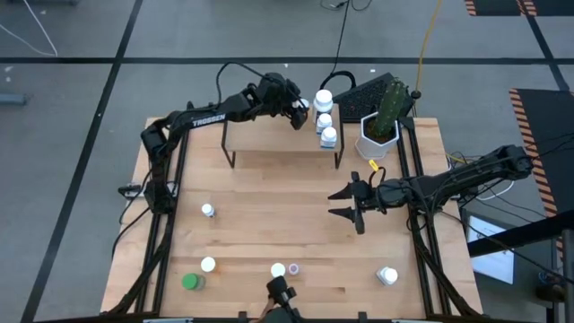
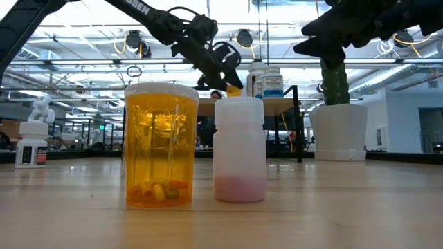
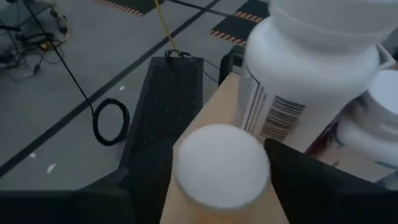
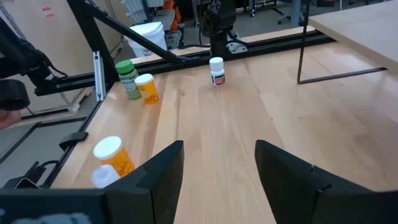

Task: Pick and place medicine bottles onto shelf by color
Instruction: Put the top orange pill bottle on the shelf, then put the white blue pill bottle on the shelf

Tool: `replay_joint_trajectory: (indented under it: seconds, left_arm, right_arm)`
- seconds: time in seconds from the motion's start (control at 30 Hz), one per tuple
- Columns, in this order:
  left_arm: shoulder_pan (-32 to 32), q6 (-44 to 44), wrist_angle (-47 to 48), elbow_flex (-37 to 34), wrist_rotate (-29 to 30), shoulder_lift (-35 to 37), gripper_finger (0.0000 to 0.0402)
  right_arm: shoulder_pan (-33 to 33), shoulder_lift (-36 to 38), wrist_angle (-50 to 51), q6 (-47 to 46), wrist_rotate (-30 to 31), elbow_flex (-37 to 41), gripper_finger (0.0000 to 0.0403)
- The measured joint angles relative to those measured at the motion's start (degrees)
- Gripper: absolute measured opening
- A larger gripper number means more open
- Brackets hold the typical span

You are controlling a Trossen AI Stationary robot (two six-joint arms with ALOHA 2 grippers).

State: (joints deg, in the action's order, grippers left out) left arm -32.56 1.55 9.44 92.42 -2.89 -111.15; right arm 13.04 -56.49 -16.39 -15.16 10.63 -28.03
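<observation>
Between the left gripper's [image 1: 300, 109] parted fingers, white-capped orange bottle [image 3: 222, 163] at shelf [image 1: 269, 135]; right gripper [image 1: 345, 204] open, empty.

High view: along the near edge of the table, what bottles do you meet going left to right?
Green bottle → orange bottle with a white cap → second white-capped bottle → tiny purple bottle → white bottle.
</observation>
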Motion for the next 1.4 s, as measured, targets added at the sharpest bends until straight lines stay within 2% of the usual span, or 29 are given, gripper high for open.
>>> replay_joint_trajectory:
  seconds: [0.2, 0.33, 0.47, 0.63, 0.73, 0.87, 1.03, 1.17, 1.23, 1.3, 1.4]
  left_arm:
    - [0.04, -1.26, -0.1, 0.0, 3.6, 0.0, 0.0312]
    - [0.51, -1.89, 0.55, -0.01, 2.95, 0.92, 0.0345]
    - [3.0, -4.86, -0.25, -0.04, 1.25, 4.76, 0.0363]
    - [8.57, -0.11, 0.35, -0.04, 2.12, 11.19, 0.036]
    - [14.08, 2.64, 0.74, 0.07, 2.9, 14.32, 0.0346]
    - [23.03, 4.84, 1.39, 0.07, 2.92, 15.26, 0.0322]
    - [34.07, 4.87, 1.5, 0.0, 3.25, 13.52, 0.0298]
    - [40.67, 4.8, 0.86, -0.02, 3.91, 10.74, 0.0284]
    - [43.19, 4.83, -0.82, -0.02, 6.66, 8.9, 0.0278]
    - [44.94, 5.48, -2.61, -0.02, 10.84, 6.72, 0.0273]
    - [46.22, 5.53, -3.35, -0.05, 16.06, 3.34, 0.0268]
  right_arm:
    - [0.32, 0.02, -1.34, 0.0, 0.02, 0.0, 0.0194]
    - [1.69, 0.02, -1.35, 1.12, 0.03, 0.0, 0.0194]
    - [3.0, 0.02, -1.35, 7.86, 0.02, 0.0, 0.0194]
    - [5.68, 0.0, -6.0, 11.78, -0.87, 1.79, 0.0194]
    - [7.96, -1.09, -15.3, 15.27, -4.42, 4.81, 0.0194]
    - [12.06, -4.4, -25.02, 19.71, -4.72, 7.41, 0.0202]
    - [16.5, -9.18, -21.98, 20.49, 1.26, 7.19, 0.0227]
    - [19.54, -10.35, -17.32, 18.75, 10.53, 6.86, 0.0251]
    - [20.53, -9.19, -12.77, 17.35, 13.33, 6.84, 0.026]
    - [21.27, -6.95, -7.49, 15.02, 13.28, 6.63, 0.0266]
    - [22.44, -2.73, 6.6, 9.93, 13.16, 4.09, 0.0274]
